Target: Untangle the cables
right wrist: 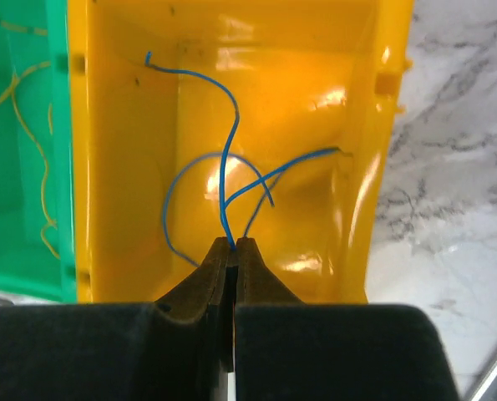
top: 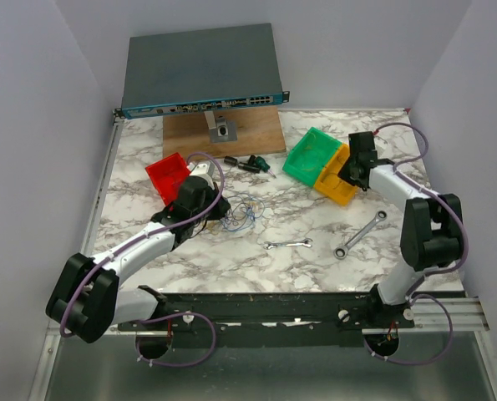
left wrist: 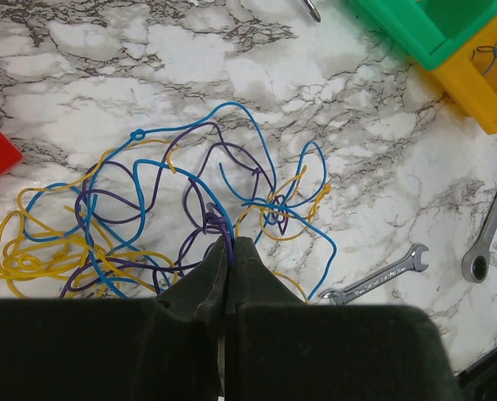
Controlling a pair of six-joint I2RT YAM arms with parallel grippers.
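On the left of the marble table (top: 315,271) sits a red bin (top: 168,175). Just to its right, the left tool (left wrist: 229,242) is low over the table with its fingers pressed together, pinching a purple cable (left wrist: 219,224) at the near edge of the tangle (left wrist: 173,200). The tangle is a loose heap of blue, yellow and purple cables lying on the table near its middle, apart from the bins.

Right of the tangle, two wrenches lie flat on the table: a small wrench (top: 289,244) and a longer wrench (top: 359,234). Behind them, a green bin (top: 312,154) and a yellow bin (top: 336,177) touch side by side. A thin yellow cable (right wrist: 46,180) lies inside the green bin.

Farthest right, the right tool (right wrist: 234,244) hangs over the yellow bin, fingers closed on a blue cable (right wrist: 225,167) whose loops curl down into that bin.
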